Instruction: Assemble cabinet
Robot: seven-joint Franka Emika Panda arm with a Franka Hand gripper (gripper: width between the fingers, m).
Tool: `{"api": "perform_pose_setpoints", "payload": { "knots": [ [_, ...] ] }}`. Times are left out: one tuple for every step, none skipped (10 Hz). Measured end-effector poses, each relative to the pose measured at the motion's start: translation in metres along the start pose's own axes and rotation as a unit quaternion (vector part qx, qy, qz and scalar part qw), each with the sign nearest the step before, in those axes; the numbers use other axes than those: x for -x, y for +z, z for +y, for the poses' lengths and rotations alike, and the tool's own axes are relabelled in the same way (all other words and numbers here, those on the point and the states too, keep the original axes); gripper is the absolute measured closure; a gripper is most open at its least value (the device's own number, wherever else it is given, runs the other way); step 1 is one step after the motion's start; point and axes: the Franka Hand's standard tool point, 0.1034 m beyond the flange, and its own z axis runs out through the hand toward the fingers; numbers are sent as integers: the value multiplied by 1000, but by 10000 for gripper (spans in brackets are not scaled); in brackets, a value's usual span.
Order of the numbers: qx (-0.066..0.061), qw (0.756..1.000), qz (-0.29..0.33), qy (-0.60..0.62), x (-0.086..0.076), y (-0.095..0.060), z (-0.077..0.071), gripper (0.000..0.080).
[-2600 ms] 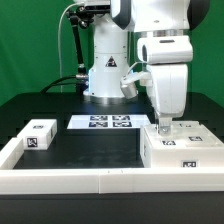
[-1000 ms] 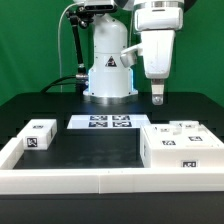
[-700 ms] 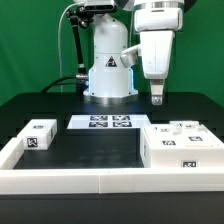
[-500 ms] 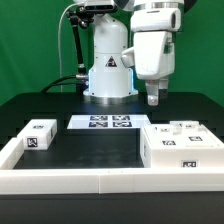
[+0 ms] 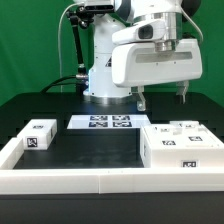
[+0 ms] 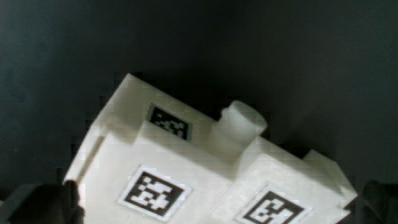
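The cabinet is a large white tagged box standing at the exterior view's right, with small tagged blocks on its top. My gripper hangs in the air above it, turned sideways, open and empty, with its dark fingers wide apart. In the wrist view the cabinet fills the middle, seen from above with three tags showing. My gripper is well above it, with dark fingertips at the picture's two lower corners. Nothing is between them.
A small white tagged cube sits at the exterior view's left. The marker board lies flat in front of the robot base. A white frame borders the black table along the front and left.
My gripper rose off the cabinet's top, then the wrist turned sideways and the fingers spread wide. The cabinet and cube have not moved.
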Motion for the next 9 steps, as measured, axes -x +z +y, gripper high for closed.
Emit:
{"api": "perform_pose_setpoints", "payload": {
  "knots": [
    [-2, 1000, 0, 27, 0, 0, -1, 3],
    [-6, 997, 1, 82, -1, 0, -2, 3],
    [-7, 994, 1, 105, -1, 0, -4, 3],
    [-8, 982, -3, 188, 2, 1, -10, 3],
    [-6, 970, -9, 241, 5, 4, -17, 3],
    [-2, 960, -13, 279, 7, 6, -22, 3],
    [3, 952, -13, 306, 7, 8, -24, 3],
    [7, 949, -13, 314, 10, 12, -22, 3],
    [7, 939, -11, 344, 12, 14, -19, 3]
  ]
}}
